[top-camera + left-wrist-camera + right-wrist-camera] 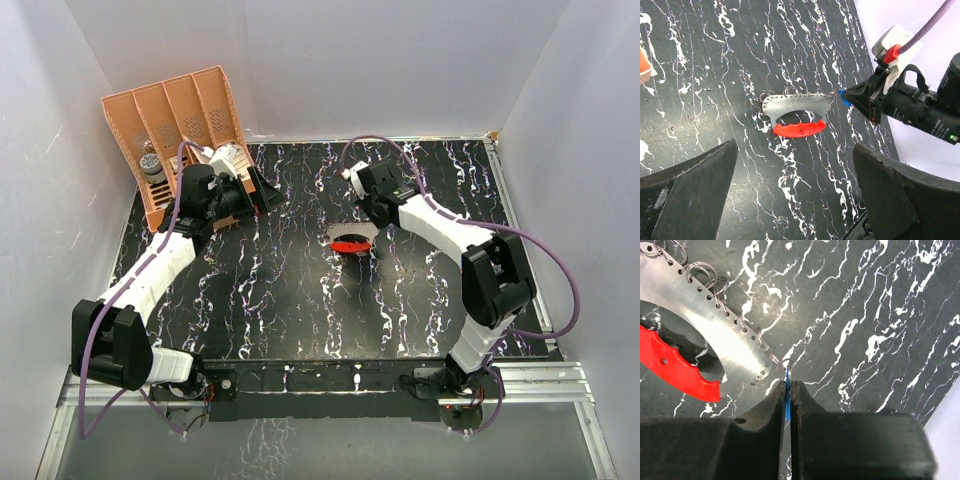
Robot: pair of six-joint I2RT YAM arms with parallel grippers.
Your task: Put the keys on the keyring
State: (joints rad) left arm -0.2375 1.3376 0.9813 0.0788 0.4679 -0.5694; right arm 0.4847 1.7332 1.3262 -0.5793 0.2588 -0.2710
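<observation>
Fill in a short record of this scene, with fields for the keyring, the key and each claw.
keyring: flat on the table
key: blue head, in right claw, at keyring's silver end
right claw: shut on key
left claw: open, empty, above table
rack: orange, back left

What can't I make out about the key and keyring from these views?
- Right wrist: the key is only a blue sliver; the right gripper's shut fingers hide the rest.
- Right wrist: whether the key is hooked on a wire loop of the keyring is too fine to tell.
- Top external: the keyring is tiny; the key is too small to see.
- Left wrist: the left gripper's fingers are cut off by the bottom edge.
</observation>
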